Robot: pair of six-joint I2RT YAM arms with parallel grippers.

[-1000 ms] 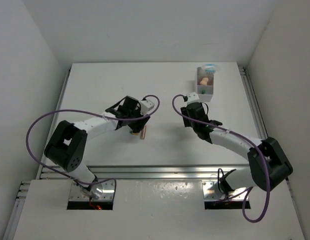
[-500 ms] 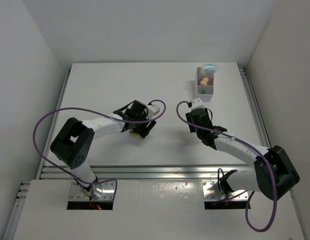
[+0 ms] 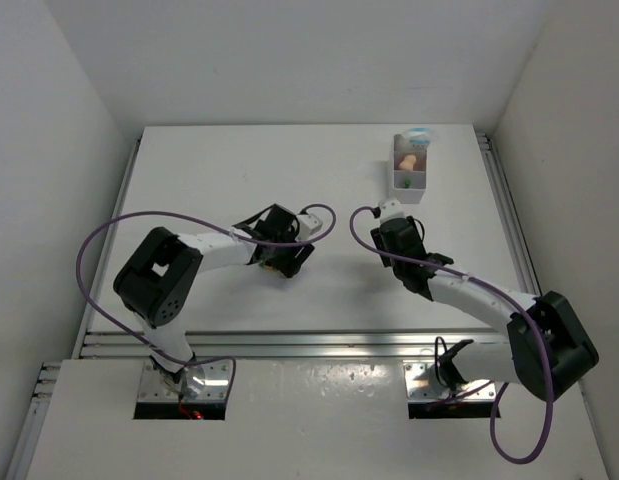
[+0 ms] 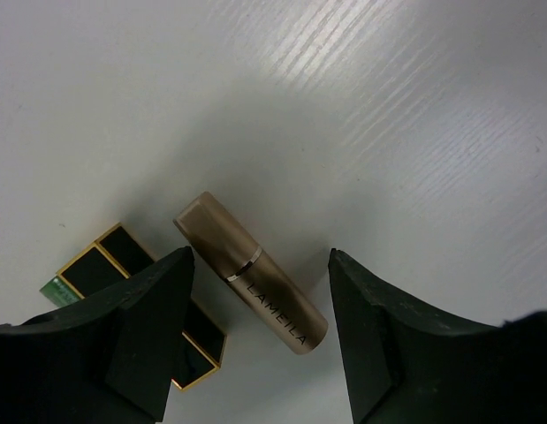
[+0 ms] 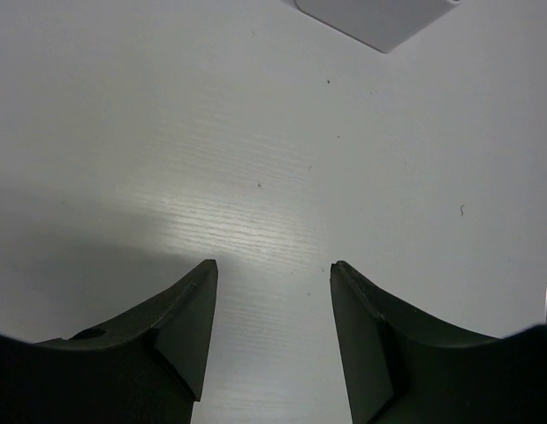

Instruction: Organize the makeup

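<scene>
In the left wrist view, the rose-gold lipstick tube (image 4: pixel 251 274) lies flat on the table between the open jaws of my left gripper (image 4: pixel 258 256), touching neither finger. The dark green-yellow stick (image 4: pixel 123 265) lies beside it, partly hidden behind the left finger. In the top view my left gripper (image 3: pixel 285 260) covers both. My right gripper (image 5: pixel 273 265) is open and empty over bare table, short of the white tray (image 3: pixel 423 183). The tray holds a peach sponge (image 3: pixel 410 160), a small green tube (image 3: pixel 403 183) and a white-blue packet (image 3: pixel 419 134).
The tray stands at the back right of the table, and its corner shows at the top of the right wrist view (image 5: pixel 379 18). A purple cable loops out from each arm. White walls enclose the table on three sides.
My left gripper has moved right and down over the lipstick tube, which now lies between its fingers. My right gripper has shifted slightly right.
</scene>
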